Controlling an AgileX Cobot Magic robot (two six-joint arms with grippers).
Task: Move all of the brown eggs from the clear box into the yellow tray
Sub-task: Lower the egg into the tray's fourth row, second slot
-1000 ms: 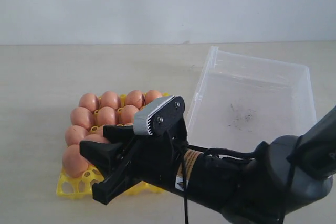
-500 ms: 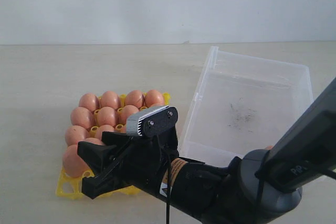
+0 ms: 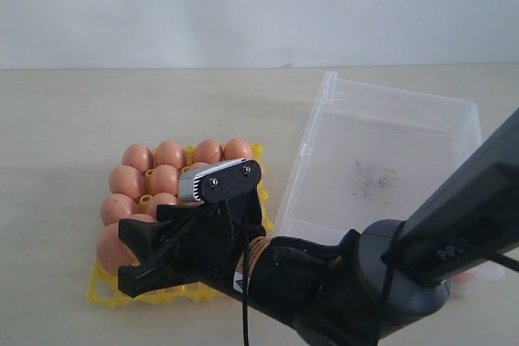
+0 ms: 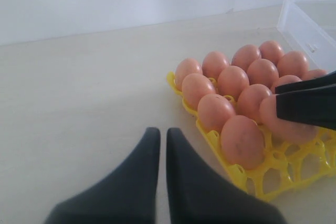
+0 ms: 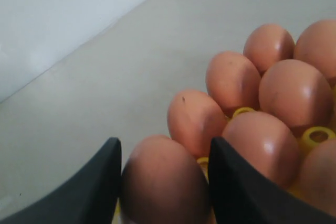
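Nearing the finish: right gripper (image 3: 136,258) pinches one brown egg (image 5: 160,182) over the yellow tray (image 3: 109,289), near row; left gripper (image 4: 161,135) pressed together, empty. We see an egg in the clear box (image 3: 389,103) (arm (image 3: 340,281) hides a corner).

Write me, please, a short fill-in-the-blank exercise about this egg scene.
A brown egg is held by the ___ end effector. The left end effector is ___ and holds nothing. Most other brown eggs sit in the ___ tray. The ___ box stands beside that tray.
Missing: right; shut; yellow; clear.
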